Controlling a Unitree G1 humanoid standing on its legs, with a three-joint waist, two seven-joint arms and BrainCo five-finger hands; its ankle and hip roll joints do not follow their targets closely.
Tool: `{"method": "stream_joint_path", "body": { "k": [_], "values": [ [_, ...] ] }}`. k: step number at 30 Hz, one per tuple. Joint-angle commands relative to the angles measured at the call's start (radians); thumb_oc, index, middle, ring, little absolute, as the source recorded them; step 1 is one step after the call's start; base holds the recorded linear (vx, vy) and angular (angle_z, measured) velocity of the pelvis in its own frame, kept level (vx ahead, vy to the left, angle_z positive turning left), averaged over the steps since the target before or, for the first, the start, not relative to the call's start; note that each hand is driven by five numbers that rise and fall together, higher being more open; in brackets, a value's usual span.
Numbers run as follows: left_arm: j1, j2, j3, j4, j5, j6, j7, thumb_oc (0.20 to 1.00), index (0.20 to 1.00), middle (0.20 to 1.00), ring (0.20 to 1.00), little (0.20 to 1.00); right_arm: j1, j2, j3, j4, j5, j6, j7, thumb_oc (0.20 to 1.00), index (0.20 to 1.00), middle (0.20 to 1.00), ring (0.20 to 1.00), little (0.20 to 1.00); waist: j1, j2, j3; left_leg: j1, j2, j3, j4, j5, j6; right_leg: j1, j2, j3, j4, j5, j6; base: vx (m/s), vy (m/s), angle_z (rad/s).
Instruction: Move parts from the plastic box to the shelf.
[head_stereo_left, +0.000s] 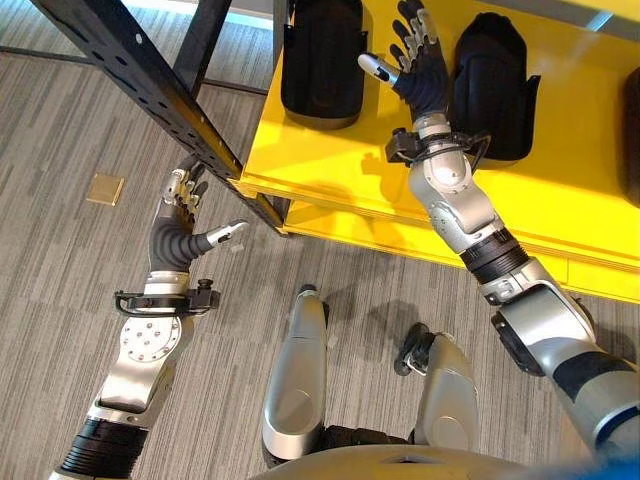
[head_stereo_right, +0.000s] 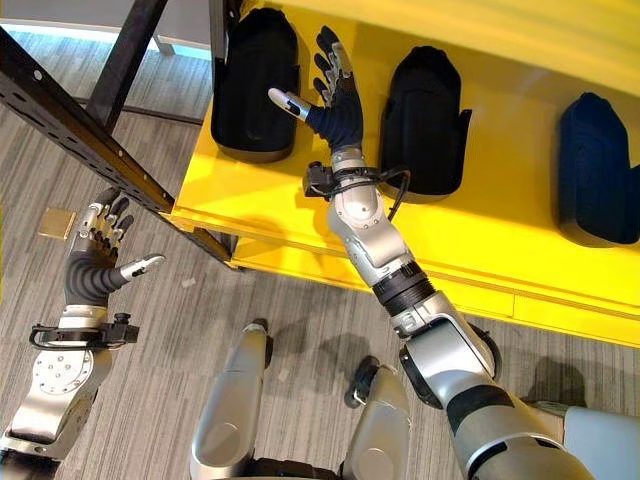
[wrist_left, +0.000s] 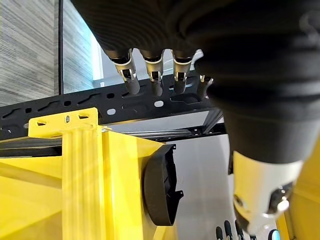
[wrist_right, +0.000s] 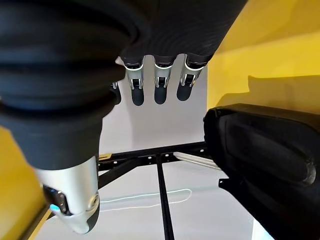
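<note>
Black moulded parts stand in a row on the yellow shelf (head_stereo_right: 520, 250). First black part (head_stereo_right: 255, 85) lies just beyond the thumb side of the right hand (head_stereo_right: 335, 110); second black part (head_stereo_right: 425, 110) sits just beside the hand's other edge, so the hand is between the two, over bare yellow surface. Third part, dark blue-black (head_stereo_right: 598, 170), stands well apart from the fingers, further along the shelf.

Right hand: fingers (head_stereo_right: 335, 60) straight and spread, thumb out to the side, nothing held. Touching the shelf or hovering above it — cannot tell. In the right wrist view the fingers (wrist_right: 160, 82) hang straight, with a black part (wrist_right: 265, 160) close beside them on the yellow shelf.

Left hand (head_stereo_left: 180, 235) is out over the grey wood-grain floor (head_stereo_left: 60, 130), well apart from the parts, near the shelf's corner. Fingers relaxed and empty, thumb pointing sideways. Fingertips lie just below a black perforated frame rail (head_stereo_left: 150, 75) that runs diagonally past the shelf's corner. In the left wrist view the fingers (wrist_left: 155, 80) are loosely extended in front of that rail, with one black part (wrist_left: 162, 185) visible beyond on the yellow shelf.

A small tan square (head_stereo_left: 105, 188) lies on the floor, off to the outer side of the left hand.
</note>
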Motion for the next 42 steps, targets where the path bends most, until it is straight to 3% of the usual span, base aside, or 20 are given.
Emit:
{"method": "stream_joint_path", "body": {
  "k": [1, 27, 42],
  "values": [
    [0.044, 0.053, 0.0, -0.11, -0.013, -0.074, 0.026, 1.0, 1.0, 1.0, 1.0, 1.0, -0.117, 0.028, -0.043, 0.065, 0.034, -0.07, -0.017, 1.0, 1.0, 1.0, 1.0, 1.0, 0.018, 0.013, -0.029, -0.036, 0.002, 0.06, -0.065, 0.088, 0.064, 0.003, -0.005, 0.084, -0.026, 0.051, 0.017, 0.0, 0.0, 0.0],
    [0.046, 0.085, -0.02, -0.123, -0.011, -0.089, 0.053, 1.0, 1.0, 1.0, 1.0, 1.0, -0.163, 0.171, -0.019, 0.428, 0.122, -0.036, 0.0, 1.0, 1.0, 1.0, 1.0, 1.0, 0.048, 0.051, -0.006, -0.095, -0.019, 0.047, -0.039, 0.09, 0.078, -0.042, -0.011, 0.08, -0.01, 0.061, 0.018, 0.0, 0.001, 0.01],
    [0.044, 0.098, -0.024, -0.126, -0.01, -0.096, 0.059, 1.0, 1.0, 1.0, 1.0, 1.0, -0.187, 0.181, -0.023, 0.476, 0.123, -0.035, -0.002, 1.0, 1.0, 1.0, 1.0, 1.0, 0.071, 0.056, 0.002, -0.116, -0.027, 0.034, -0.026, 0.086, 0.084, -0.047, -0.017, 0.07, -0.007, 0.062, 0.022, 0.0, 0.001, 0.01]
  ]
}}
